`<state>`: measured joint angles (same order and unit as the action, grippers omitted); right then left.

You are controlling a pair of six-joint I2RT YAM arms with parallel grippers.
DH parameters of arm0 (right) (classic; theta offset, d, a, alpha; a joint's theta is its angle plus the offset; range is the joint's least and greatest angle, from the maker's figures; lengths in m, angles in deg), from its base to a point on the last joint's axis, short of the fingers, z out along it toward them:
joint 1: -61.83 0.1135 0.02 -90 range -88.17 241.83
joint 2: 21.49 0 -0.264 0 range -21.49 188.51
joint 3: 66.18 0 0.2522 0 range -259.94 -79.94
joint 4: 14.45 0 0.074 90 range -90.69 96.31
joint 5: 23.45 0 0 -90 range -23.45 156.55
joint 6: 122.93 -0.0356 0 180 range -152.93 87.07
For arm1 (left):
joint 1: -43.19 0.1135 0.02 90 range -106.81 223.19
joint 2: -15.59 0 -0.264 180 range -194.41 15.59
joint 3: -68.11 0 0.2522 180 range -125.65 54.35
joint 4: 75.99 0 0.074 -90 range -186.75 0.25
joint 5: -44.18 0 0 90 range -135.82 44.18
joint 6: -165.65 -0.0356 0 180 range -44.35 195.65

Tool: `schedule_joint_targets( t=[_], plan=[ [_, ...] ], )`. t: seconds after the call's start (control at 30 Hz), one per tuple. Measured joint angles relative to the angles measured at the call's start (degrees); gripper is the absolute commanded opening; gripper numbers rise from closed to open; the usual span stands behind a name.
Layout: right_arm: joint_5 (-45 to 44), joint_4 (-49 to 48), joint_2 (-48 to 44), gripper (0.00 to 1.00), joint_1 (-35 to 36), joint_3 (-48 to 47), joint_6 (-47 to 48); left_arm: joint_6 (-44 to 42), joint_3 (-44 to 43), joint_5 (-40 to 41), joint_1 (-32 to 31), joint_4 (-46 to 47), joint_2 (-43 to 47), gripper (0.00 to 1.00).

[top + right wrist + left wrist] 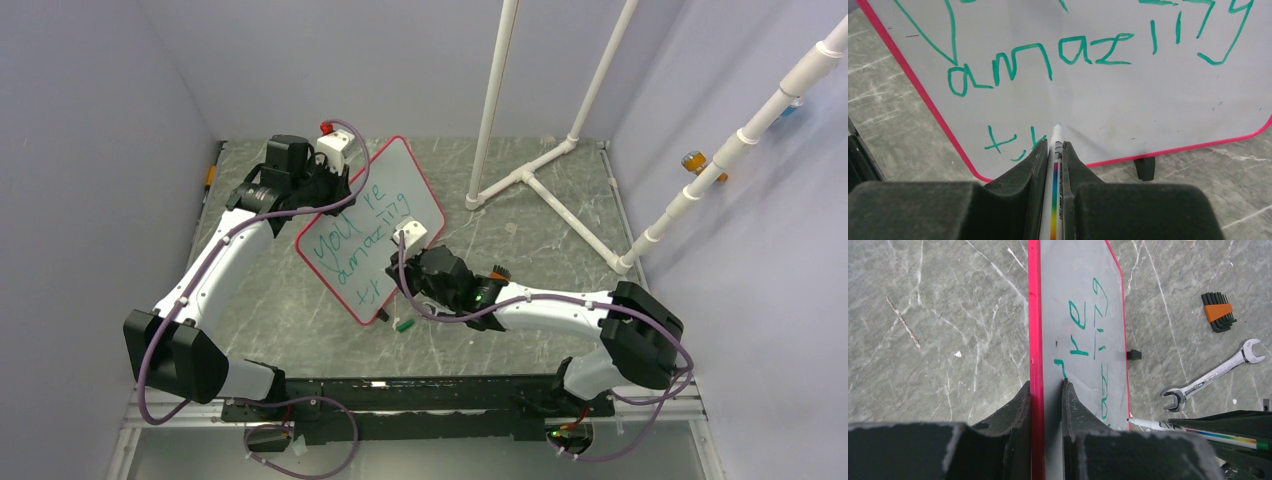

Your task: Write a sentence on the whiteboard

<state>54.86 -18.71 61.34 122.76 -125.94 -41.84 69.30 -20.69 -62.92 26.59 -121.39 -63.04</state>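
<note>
Left gripper (1047, 385) clamped on the red edge of the board (395, 195), standing it on the table (270, 300), right gripper (1053, 146) clamped on the marker (1055, 170) — tip at the board just right of the "tr" in the sentence (1108, 62) — so press lightly and stroke slowly lest the board swing.

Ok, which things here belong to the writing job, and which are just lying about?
In use: whiteboard, sentence, marker, left gripper clamping the board's edge, right gripper holding the marker.
Lying about: wrench, hex key set, white pipe frame.
</note>
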Motion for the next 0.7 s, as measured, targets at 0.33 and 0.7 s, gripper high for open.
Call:
schedule_joint_targets(
  t=[0.33, 0.7],
  plan=[
    [0.3, -0.3, 1.7, 0.00, -1.0, 0.0, -0.1, 0.0, 0.0, 0.0, 0.0, 0.0, 0.0, 0.00],
    [1.6, -1.4, 3.3, 0.00, -1.2, 0.0, -0.3, 0.0, 0.0, 0.0, 0.0, 0.0, 0.0, 0.00]
  ],
)
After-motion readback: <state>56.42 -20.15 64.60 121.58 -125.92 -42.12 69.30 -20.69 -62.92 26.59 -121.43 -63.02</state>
